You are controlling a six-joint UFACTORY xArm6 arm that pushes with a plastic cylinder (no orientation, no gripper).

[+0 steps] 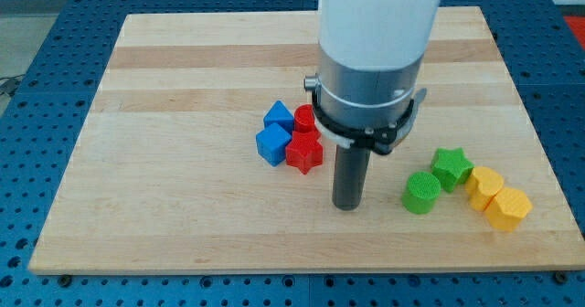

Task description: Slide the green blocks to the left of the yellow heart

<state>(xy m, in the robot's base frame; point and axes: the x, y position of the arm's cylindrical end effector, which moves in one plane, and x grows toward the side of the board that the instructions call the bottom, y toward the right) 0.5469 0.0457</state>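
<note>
Partly hidden behind arm — red cylinder (304,119); my tip (346,206) bare, left of green cylinder (421,193), apart.

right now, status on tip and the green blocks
My tip down on the board, just left of the green cylinder. Green star touching it, yellow blocks packed on their right. Red and blue cluster behind, clear of the path.

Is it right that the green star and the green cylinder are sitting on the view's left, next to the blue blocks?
Not quite. The camera view shows the green star and green cylinder on the view's right, beside the yellow blocks. The blue blocks sit on the view's left of my tip, next to the red ones.
</note>
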